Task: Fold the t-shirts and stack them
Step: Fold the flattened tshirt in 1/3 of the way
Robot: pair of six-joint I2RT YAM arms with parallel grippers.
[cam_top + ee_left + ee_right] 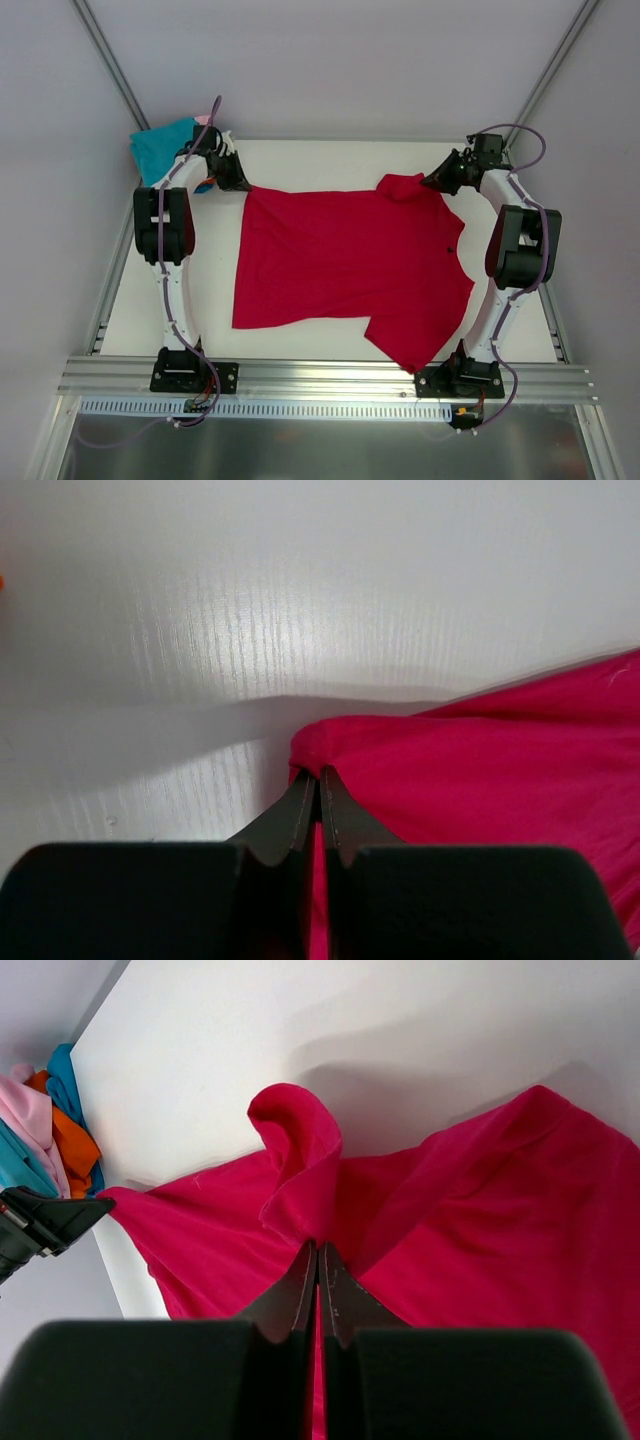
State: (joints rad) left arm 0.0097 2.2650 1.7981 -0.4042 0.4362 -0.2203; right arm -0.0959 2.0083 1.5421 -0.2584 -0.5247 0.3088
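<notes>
I have both tools, left tool [319, 780] and right tool [317, 1255], pinched tight on the red t-shirt's [340, 260] far edge, so I can lift and fold it.

No writing, label, brand mark or number can be read anywhere in these views (the red t-shirt [340, 260] is plain cloth, and the table [330, 158] and the arms carry nothing legible).
</notes>
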